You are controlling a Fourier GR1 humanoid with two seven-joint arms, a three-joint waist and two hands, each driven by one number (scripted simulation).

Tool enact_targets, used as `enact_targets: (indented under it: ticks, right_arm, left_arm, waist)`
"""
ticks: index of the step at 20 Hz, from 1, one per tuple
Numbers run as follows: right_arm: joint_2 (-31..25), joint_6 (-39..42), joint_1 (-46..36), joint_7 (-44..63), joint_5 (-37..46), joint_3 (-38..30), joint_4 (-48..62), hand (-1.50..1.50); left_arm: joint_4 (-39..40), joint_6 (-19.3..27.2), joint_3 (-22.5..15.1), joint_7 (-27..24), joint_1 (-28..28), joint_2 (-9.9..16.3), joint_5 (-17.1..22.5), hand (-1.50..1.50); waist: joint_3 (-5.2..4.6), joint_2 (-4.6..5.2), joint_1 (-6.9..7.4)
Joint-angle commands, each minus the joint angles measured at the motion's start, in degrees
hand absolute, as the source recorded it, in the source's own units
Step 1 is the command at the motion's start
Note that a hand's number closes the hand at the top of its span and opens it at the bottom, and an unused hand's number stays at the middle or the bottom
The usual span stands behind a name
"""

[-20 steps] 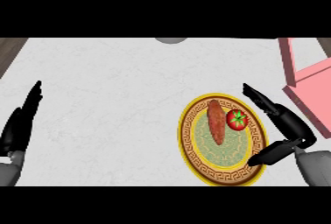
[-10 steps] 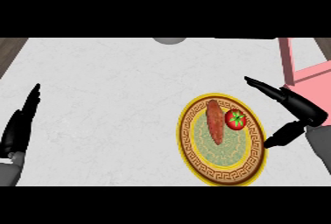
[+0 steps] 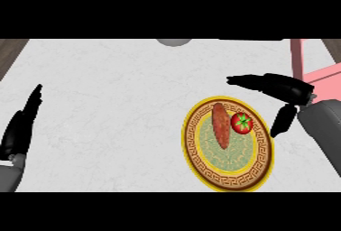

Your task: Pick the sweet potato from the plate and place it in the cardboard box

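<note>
Right hand [image 3: 279,88], fingers spread wide and holding nothing, hovers off the plate [image 3: 200,155]'s far right rim; the sweet potato [image 3: 220,125] lies lengthwise near centre, apparently touching a tomato [image 3: 241,123], so close along its right flank.

We count one round plate [image 3: 230,180] with a yellow rim and brown key-pattern border on the white marbled counter [image 3: 113,113]. On it we count one long reddish-brown sweet potato [image 3: 220,126] and one red tomato with a green stalk [image 3: 241,123]. We count one pink box [image 3: 318,72], partly cut off at the upper right. We count two black robot hands: left [image 3: 21,126] and right [image 3: 279,88].
</note>
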Motion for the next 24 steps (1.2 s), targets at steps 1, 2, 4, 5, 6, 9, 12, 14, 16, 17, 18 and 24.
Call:
enact_targets:
  ticks: [1, 2, 4, 5, 6, 9, 12, 14, 16, 17, 18, 24]
  right_arm:
    - [1.3, 4.29, -3.85, 1.59, 4.86, 3.39, 2.76, -1.5]
    - [5.71, 3.07, -3.9, 5.89, 4.99, 2.79, 2.12, -1.5]
    - [6.16, 4.5, -2.37, 6.74, 6.56, 4.12, 0.4, -1.5]
    - [7.11, 5.39, -5.32, 6.45, 7.67, 3.87, 3.45, -1.5]
    - [6.5, 3.06, -2.33, 7.26, 9.21, 3.96, 0.31, -1.5]
    - [10.98, -0.96, -3.66, 6.78, 13.26, 5.2, 7.22, -1.5]
    - [9.28, 3.51, -1.34, 6.61, 13.48, 2.32, 1.32, -1.5]
    - [10.57, 2.35, -1.96, 4.85, 15.69, 2.2, 5.36, -1.5]
    - [13.86, 2.55, -4.38, 7.4, 16.71, 1.75, 6.53, -1.5]
    - [13.53, 0.48, -2.78, 5.09, 18.0, 0.96, 7.68, -1.5]
    - [12.91, 2.9, -3.41, 5.6, 17.66, -0.39, 5.55, -1.5]
    - [12.13, 5.74, 2.29, 2.18, 17.41, -1.42, -0.82, -1.5]
  left_arm:
    - [0.42, 0.3, 0.39, 1.49, -1.27, -1.43, -1.07, 0.0]
    - [-0.61, -0.73, 1.64, -2.96, 3.59, -0.54, -0.71, 0.0]
    - [-2.12, 1.81, 0.78, -0.68, 3.47, -2.07, -2.95, 0.0]
    - [2.17, -1.86, 2.43, 0.09, -1.51, -1.44, -1.36, 0.0]
    - [-2.94, 2.1, 0.7, 0.46, 3.21, -3.08, -4.09, 0.0]
    - [-2.31, -0.73, 2.01, 0.81, 1.66, -2.86, -3.09, 0.0]
    - [0.98, -2.47, 4.24, 0.59, -0.23, -3.66, -4.74, 0.0]
    - [-4.88, -1.9, 4.77, 0.88, 5.64, -3.68, -5.05, 0.0]
    - [-2.86, -4.88, 5.96, 3.53, -0.26, -2.94, -4.31, 0.0]
    - [-2.81, -3.65, 6.82, 1.22, 3.02, -3.87, -5.63, 0.0]
    - [-1.65, -3.02, 6.39, 2.19, 0.67, -4.96, -7.41, 0.0]
    - [-3.42, -3.5, 7.5, 0.1, 4.73, -7.09, -8.48, 0.0]
  waist:
    - [0.01, -0.01, -0.56]
    - [0.0, -0.13, -0.39]
    - [0.01, -0.23, -0.78]
    - [0.0, -0.05, -0.91]
    - [0.02, -0.23, -0.9]
    - [0.04, -0.03, -0.71]
    - [0.01, -0.16, -1.36]
    - [0.02, -0.16, -0.88]
    - [0.02, -0.1, -0.98]
    - [0.02, -0.11, -0.9]
    - [0.02, -0.14, -1.11]
    - [0.02, -0.19, -1.11]
